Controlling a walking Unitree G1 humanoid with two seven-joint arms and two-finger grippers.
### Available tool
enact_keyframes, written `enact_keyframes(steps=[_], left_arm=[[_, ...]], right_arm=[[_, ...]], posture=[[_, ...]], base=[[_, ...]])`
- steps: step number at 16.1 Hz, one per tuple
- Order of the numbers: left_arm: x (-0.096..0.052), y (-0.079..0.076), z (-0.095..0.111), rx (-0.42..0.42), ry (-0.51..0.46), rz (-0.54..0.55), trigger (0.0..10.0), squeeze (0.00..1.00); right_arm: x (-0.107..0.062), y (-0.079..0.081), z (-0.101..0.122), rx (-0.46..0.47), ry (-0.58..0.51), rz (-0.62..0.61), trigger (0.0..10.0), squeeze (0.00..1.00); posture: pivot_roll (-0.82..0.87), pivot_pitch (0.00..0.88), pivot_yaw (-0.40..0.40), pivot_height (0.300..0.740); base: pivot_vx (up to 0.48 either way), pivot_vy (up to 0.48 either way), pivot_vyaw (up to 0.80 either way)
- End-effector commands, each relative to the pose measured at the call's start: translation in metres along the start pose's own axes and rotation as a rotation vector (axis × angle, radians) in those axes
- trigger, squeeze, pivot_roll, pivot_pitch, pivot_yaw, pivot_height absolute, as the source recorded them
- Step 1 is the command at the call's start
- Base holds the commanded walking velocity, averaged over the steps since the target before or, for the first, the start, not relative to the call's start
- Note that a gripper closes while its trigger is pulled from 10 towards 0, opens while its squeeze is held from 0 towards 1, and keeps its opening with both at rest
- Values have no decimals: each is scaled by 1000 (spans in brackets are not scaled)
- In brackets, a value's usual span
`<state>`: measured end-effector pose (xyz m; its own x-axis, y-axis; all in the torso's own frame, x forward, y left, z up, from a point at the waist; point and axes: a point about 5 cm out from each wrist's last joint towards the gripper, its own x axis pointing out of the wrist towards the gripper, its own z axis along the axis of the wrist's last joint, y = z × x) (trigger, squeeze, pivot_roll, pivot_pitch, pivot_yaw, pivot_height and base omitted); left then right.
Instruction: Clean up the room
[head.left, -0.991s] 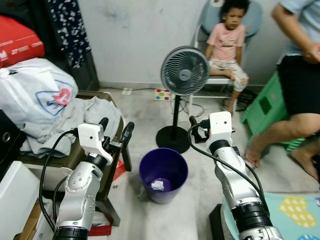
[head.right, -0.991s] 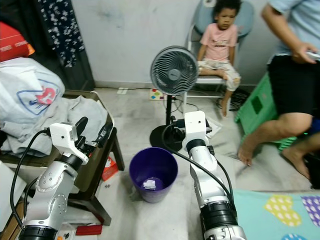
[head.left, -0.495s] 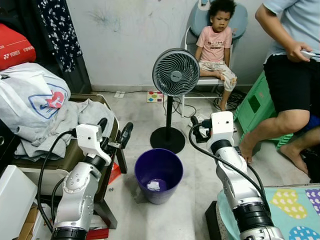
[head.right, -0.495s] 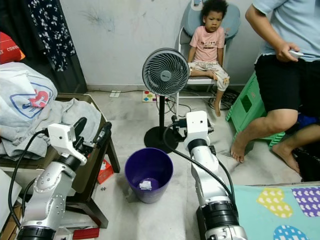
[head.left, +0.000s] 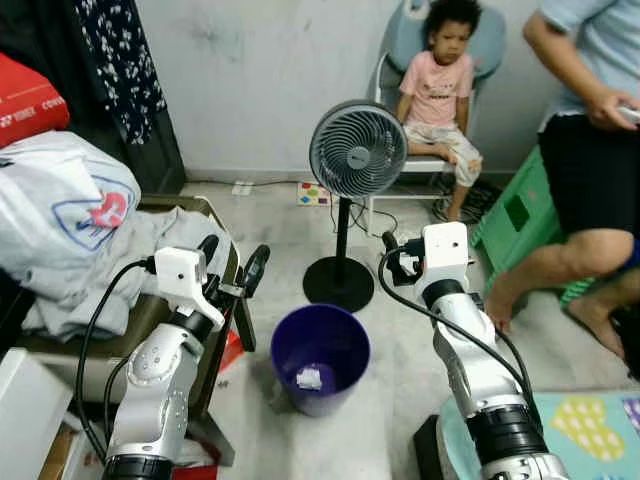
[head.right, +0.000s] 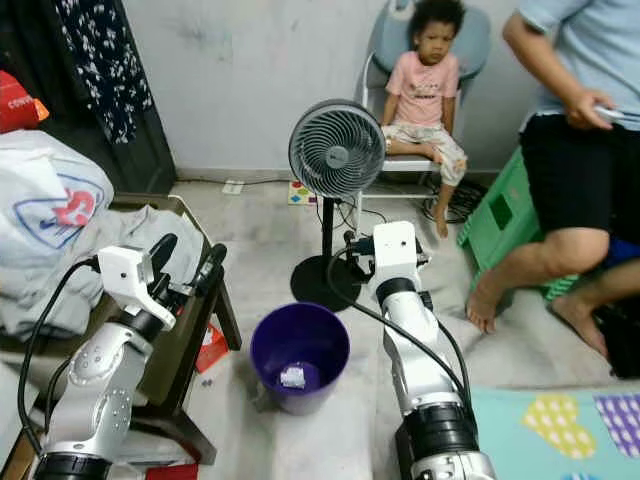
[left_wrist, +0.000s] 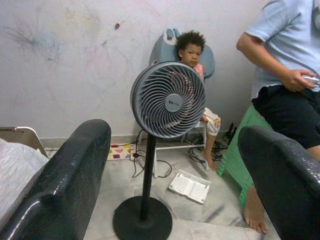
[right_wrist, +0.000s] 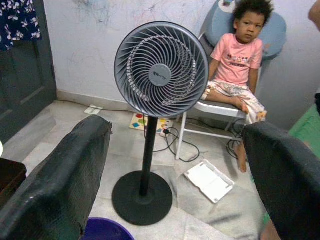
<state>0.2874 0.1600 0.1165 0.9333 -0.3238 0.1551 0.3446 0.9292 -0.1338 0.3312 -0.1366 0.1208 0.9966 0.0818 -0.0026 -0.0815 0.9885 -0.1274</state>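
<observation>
Both grippers — left gripper (head.left: 232, 262), right gripper (right_wrist: 175, 185) — spread wide, holding nothing, raised on either side of the purple bin (head.left: 321, 357). White booklet (right_wrist: 208, 181) lies flat on floor ahead by fan (head.left: 357, 150) — right arm nearer.

Head pair high and looking down; wrist cameras low and looking level.

Both eye views look forward and down on the purple bin (head.left: 322, 358) and standing fan (head.left: 357, 150). Each wrist view faces the same fan (right_wrist: 161, 70) between its own fingers (left_wrist: 65, 190), with the seated child (right_wrist: 239, 65) behind.
</observation>
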Motion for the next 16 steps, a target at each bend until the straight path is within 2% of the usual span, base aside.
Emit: enact_keyframes(steps=[1,11,16], left_arm=[[3,-1,3,5,-11,-15,10000,0],[3,-1,1,11,2,-23,10000,0],[4,3,0,19,12,16,10000,0]], right_arm=[[3,-1,5,-1,-21,1,10000,0],[3,1,6,-9,-30,13,10000,0],[4,1,7,-9,-40,11,10000,0]], posture=[[-51,0,12,740],[-51,0,15,740],[-49,0,13,740]], base=[[360,0,0],[333,0,0],[0,0,0]])
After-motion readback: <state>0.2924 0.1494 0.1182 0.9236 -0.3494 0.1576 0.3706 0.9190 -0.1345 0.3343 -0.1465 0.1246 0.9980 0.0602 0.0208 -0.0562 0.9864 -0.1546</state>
